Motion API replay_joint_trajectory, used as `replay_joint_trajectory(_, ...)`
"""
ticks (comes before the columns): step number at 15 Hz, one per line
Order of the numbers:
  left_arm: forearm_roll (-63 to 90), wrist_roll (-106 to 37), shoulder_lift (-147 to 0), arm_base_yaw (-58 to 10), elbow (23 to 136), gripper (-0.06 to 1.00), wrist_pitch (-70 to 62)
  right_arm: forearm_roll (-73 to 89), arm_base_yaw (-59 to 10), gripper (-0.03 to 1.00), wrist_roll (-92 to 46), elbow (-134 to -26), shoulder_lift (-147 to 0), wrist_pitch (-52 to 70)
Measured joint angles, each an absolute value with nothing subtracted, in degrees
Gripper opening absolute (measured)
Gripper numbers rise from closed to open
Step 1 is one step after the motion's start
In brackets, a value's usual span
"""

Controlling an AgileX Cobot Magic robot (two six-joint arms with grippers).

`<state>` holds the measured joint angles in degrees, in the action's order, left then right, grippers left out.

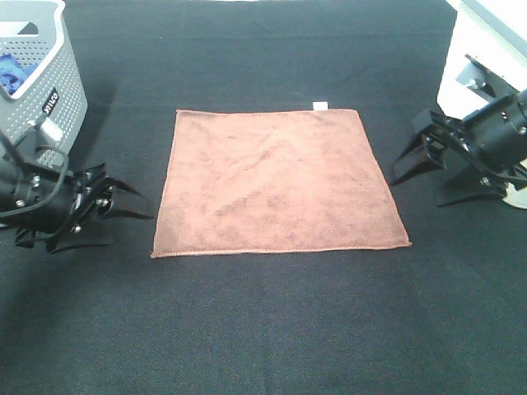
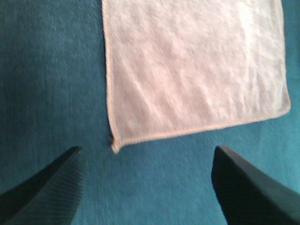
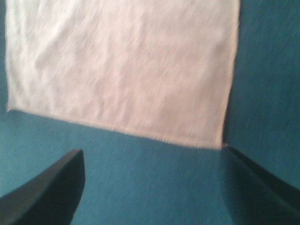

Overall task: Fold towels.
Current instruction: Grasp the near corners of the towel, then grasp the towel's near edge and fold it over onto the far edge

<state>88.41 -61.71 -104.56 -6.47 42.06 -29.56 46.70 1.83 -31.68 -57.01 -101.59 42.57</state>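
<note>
A reddish-brown square towel (image 1: pixel 278 182) lies flat and unfolded in the middle of the black table, a small white tag (image 1: pixel 320 105) at its far right corner. My left gripper (image 1: pixel 132 206) hovers just off the towel's left edge, open, with nothing between its fingers. My right gripper (image 1: pixel 409 158) stands off the towel's right edge, also open and empty. In the left wrist view the towel (image 2: pixel 192 70) looks pale pink, one corner lying between the dark fingers (image 2: pixel 51 187). The right wrist view shows the towel (image 3: pixel 122 65) ahead of its spread fingers (image 3: pixel 51 187).
A grey perforated basket (image 1: pixel 37 66) holding something blue stands at the far left, behind the left arm. A white box-like object (image 1: pixel 486 49) stands at the far right behind the right arm. Black cloth (image 1: pixel 272 329) covers the table.
</note>
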Motion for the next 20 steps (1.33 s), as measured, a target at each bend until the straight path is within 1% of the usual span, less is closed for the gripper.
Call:
replay_joint_trajectory(5,88.52,-61.71,-113.50,-6.47,47.10,0.71,-31.28,43.43,1.83,0.74,-31.68,-63.03,-111.33,41.60)
replay_joint_trajectory(8,90.13,-61.71,-116.31,-6.47,48.99,0.71,-33.86,43.83,1.83,0.74,-31.86,-65.03,-117.23,41.54)
replay_joint_trajectory(10,90.81,-61.71,-117.17,-6.59,49.79,0.71,-34.84,45.78,1.89,0.74,-33.29,-65.72,-118.60,41.94)
replay_joint_trajectory(12,91.56,-61.71,-118.09,-8.37,51.05,0.71,-35.07,48.70,1.66,0.74,-34.72,-66.12,-119.75,42.74)
replay_joint_trajectory(14,91.67,-61.71,-119.29,-10.83,53.17,0.71,-34.78,50.13,-0.06,0.74,-36.04,-66.18,-120.03,42.46)
replay_joint_trajectory(15,91.73,-61.71,-119.92,-11.97,54.49,0.71,-34.78,50.88,-0.86,0.72,-36.15,-66.18,-120.15,42.23)
replay_joint_trajectory(16,91.79,-61.48,-120.89,-12.89,56.26,0.67,-34.55,51.28,-1.55,0.65,-36.15,-66.18,-120.49,41.54)
replay_joint_trajectory(17,91.79,-60.50,-121.47,-13.18,56.95,0.60,-34.09,51.28,-1.55,0.60,-36.10,-66.18,-120.61,41.08)
replay_joint_trajectory(18,91.62,-59.07,-121.93,-13.24,57.07,0.46,-33.29,50.88,-1.55,0.54,-35.47,-66.18,-120.66,40.39)
replay_joint_trajectory(19,90.18,-58.04,-122.33,-13.24,57.07,0.21,-32.26,49.33,-1.55,0.40,-33.17,-66.18,-120.78,39.25)
replay_joint_trajectory(20,90.18,-58.04,-122.33,-13.24,57.07,0.21,-32.26,49.33,-1.55,0.40,-33.17,-66.18,-120.78,39.25)
